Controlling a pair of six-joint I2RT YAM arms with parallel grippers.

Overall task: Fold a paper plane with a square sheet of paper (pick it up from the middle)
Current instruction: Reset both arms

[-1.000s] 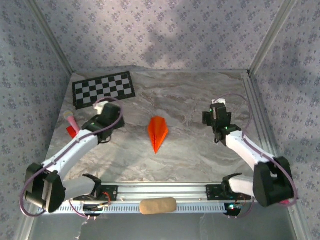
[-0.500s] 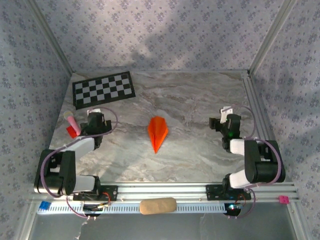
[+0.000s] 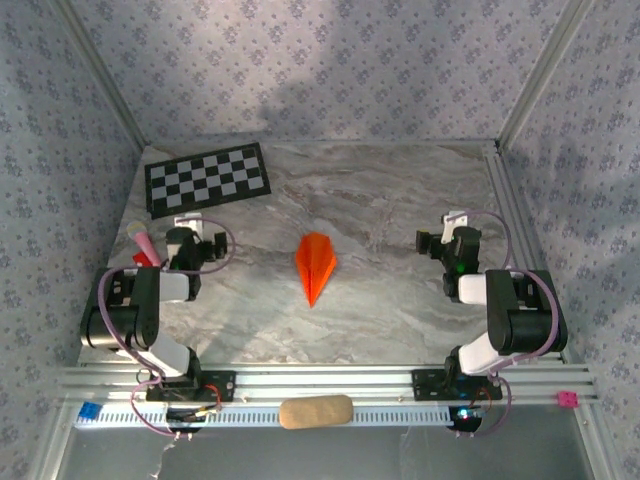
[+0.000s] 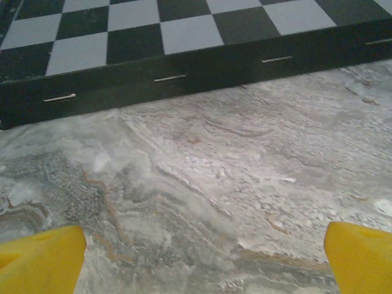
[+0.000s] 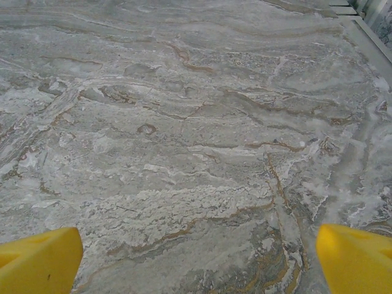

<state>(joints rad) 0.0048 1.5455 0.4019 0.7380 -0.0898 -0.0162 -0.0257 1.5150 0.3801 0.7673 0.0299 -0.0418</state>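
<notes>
**While both arms sit folded, a paper plane (image 3: 315, 265) rests between them**

As the two robot arms crouch folded at either side of a marble-patterned table (image 3: 400, 200), the plane lies flat near the middle of the tabletop. It is a narrow dart of bright orange paper with a centre crease, and its sharp tip points toward the near edge and the arm bases.

The left gripper (image 3: 190, 243) sits well to the plane's left, near a small red and pink object (image 3: 143, 248), and its jaws are spread wide. In its wrist camera, the yellow fingertips (image 4: 40, 260) stand at opposite lower corners above bare stone, with nothing held between them. The dark border of a black-and-white checkerboard (image 4: 165, 30) runs across the view ahead.

The right gripper (image 3: 445, 242) sits well to the plane's right, near the table's right rim. Its jaws are likewise parted, and its wrist camera shows yellow fingertips (image 5: 37, 260) far apart with veined tabletop between them.

Both grippers are well clear of the plane. The checkerboard lies flat at the far left corner, and a tan pad (image 3: 315, 411) rests on the metal rail (image 3: 400, 380) along the near edge.
</notes>
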